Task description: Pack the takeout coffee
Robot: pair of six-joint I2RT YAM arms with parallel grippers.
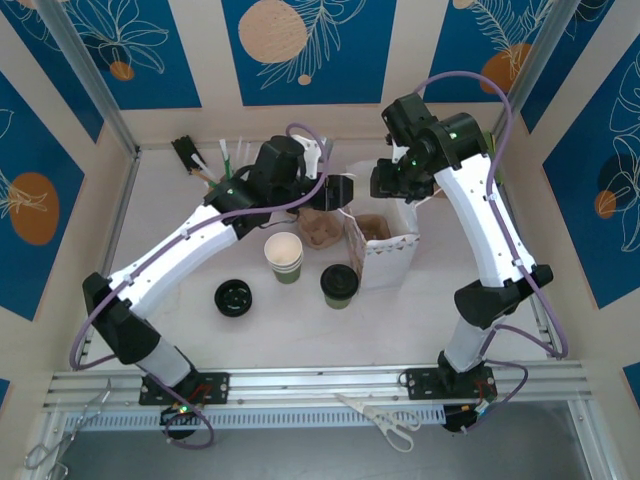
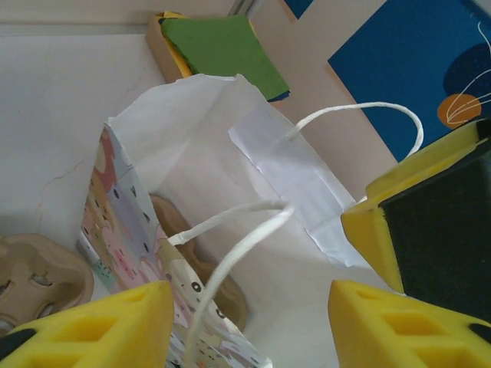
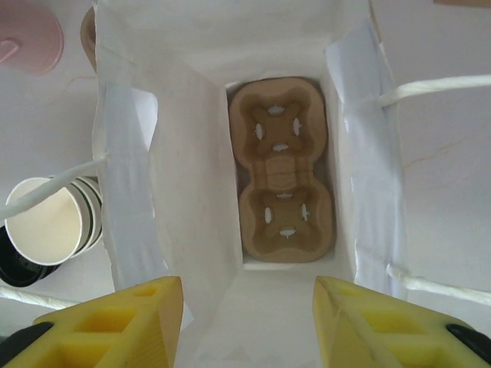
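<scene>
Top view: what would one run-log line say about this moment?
takeout coffee: lidded, beside bag | bag: open, cup carrier inside | left fingers: open beside bag | right fingers: open above bag

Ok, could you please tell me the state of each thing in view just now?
Bag: upright, mouth open.
Cup tray: flat on the bag's bottom, both slots empty.
Coffee: lid on, standing outside the bag.
Cup stack: upright, no lid.
Loose lid: lying flat, on no cup.
Left hand: open.
Right hand: open.
</scene>
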